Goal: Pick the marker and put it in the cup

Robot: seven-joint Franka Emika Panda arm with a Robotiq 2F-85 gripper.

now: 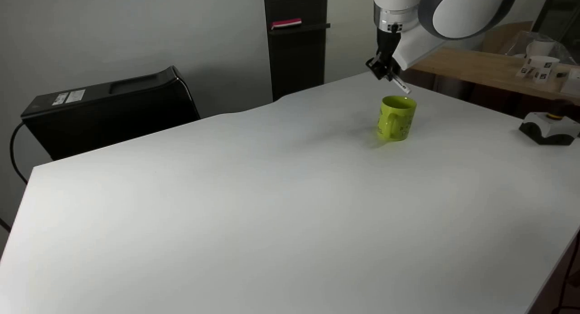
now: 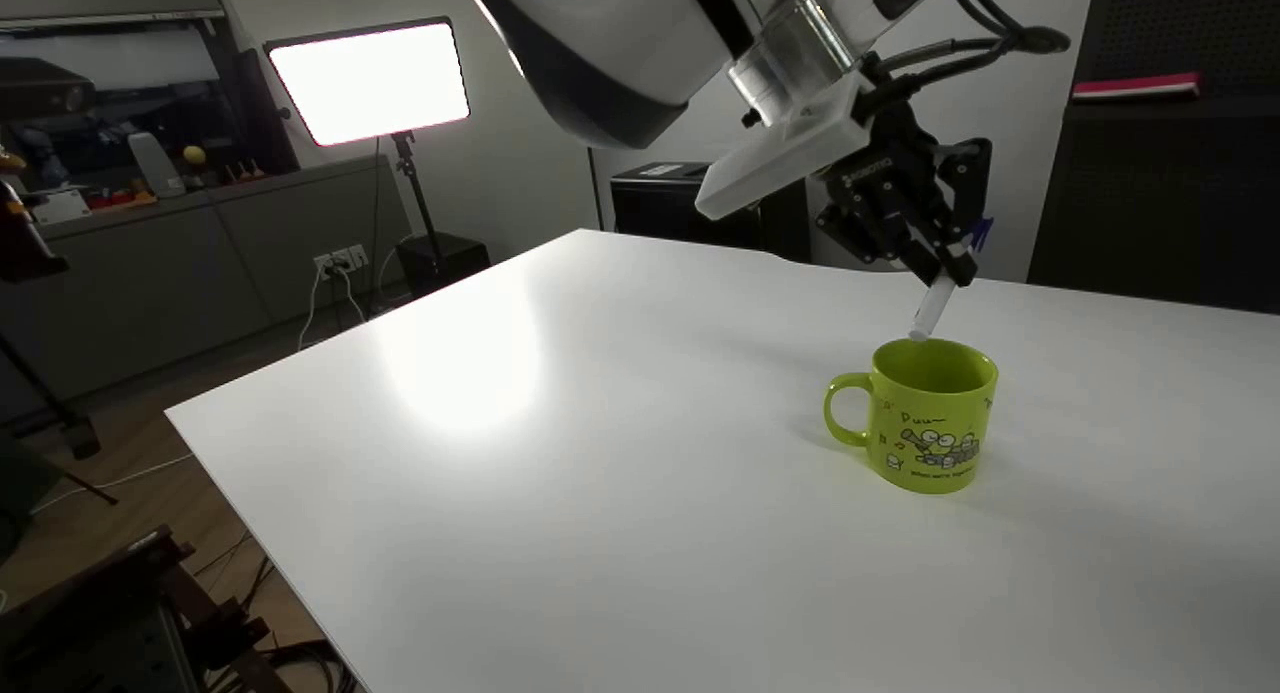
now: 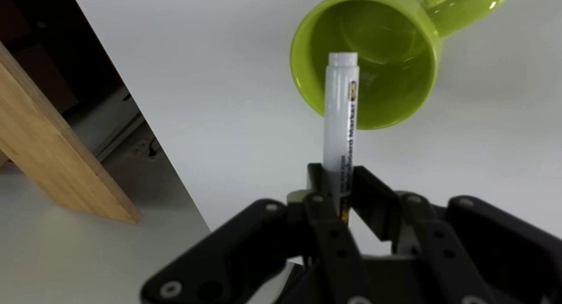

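The marker is a white whiteboard marker [image 3: 340, 119] with dark print. It shows in both exterior views [image 1: 401, 84] [image 2: 932, 308], tilted, with its free end pointing down toward the cup. A blue part sticks out behind the fingers in an exterior view. My gripper [image 3: 337, 174] is shut on the marker; it also shows in both exterior views [image 1: 390, 74] [image 2: 955, 263]. The green cup [image 2: 930, 423] stands upright on the table, also in an exterior view [image 1: 398, 119]. In the wrist view, the marker's end overlaps the opening of the cup [image 3: 390, 89]. The marker appears just above the rim.
The white table [image 1: 253, 205] carries the cup. A grey and black button box [image 1: 549, 128] stands at its right in an exterior view. A wooden table [image 1: 476, 71] and a black case [image 1: 113, 108] stand beyond its edges. A bright lamp panel [image 2: 370, 81] stands behind.
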